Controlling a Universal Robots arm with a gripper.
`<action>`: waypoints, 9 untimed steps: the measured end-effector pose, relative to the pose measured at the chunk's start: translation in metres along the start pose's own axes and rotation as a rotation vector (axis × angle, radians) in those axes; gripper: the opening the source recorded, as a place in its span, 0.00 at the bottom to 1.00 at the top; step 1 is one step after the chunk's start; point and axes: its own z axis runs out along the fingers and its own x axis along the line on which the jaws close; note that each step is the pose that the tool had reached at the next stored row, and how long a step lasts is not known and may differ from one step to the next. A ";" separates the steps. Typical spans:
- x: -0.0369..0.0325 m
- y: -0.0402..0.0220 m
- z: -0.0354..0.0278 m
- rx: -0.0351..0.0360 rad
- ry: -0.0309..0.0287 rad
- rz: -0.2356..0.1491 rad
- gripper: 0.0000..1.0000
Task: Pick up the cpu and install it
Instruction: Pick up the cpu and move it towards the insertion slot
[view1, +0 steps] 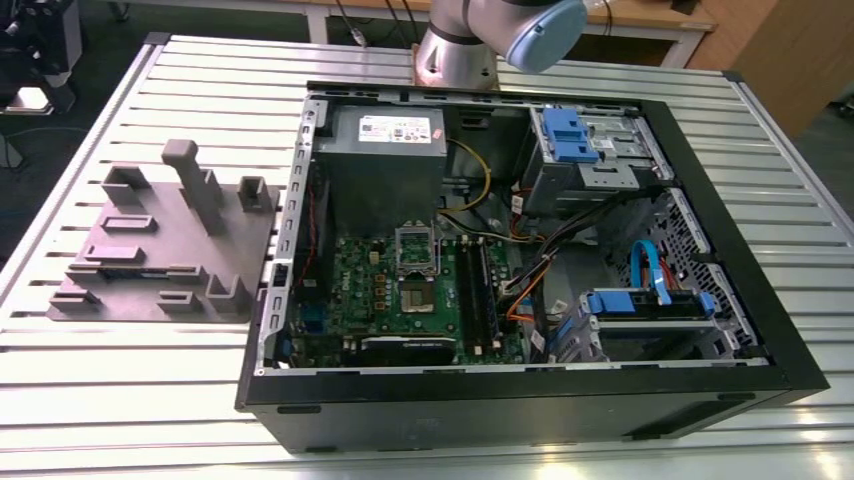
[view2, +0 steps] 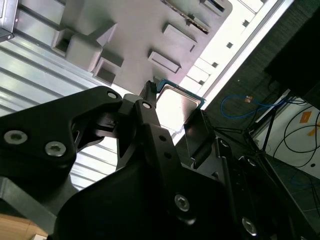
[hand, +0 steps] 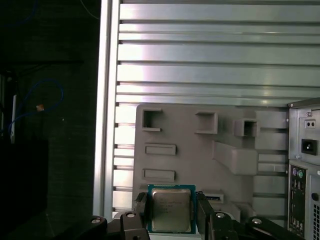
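1. Two black fingers (hand: 141, 215) of the gripper (hand: 171, 220) are clamped on the cpu (hand: 171, 209) by its opposite edges.
2. Its outline is nearly square, with no clear long axis. Its silvery top faces the first wrist view's camera, with a thin green rim around it.
3. It hangs over the grey moulded plate (hand: 200, 155).
4. That plate lies on a slatted metal table (view1: 107, 400), beside an open computer case (view1: 534, 400).
5. Past the table edge, a blue cable (hand: 50, 95) lies on a dark floor (hand: 50, 150).

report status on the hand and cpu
Status: hand shut on the cpu; held above the grey moulded plate; nothing seen in the way.
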 end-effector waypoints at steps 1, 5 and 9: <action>-0.0003 0.0000 0.0000 0.0000 0.0000 0.000 0.47; -0.0014 0.0000 -0.0001 0.0001 0.0000 0.000 0.47; -0.0028 0.0000 -0.0002 0.0001 0.0001 0.000 0.47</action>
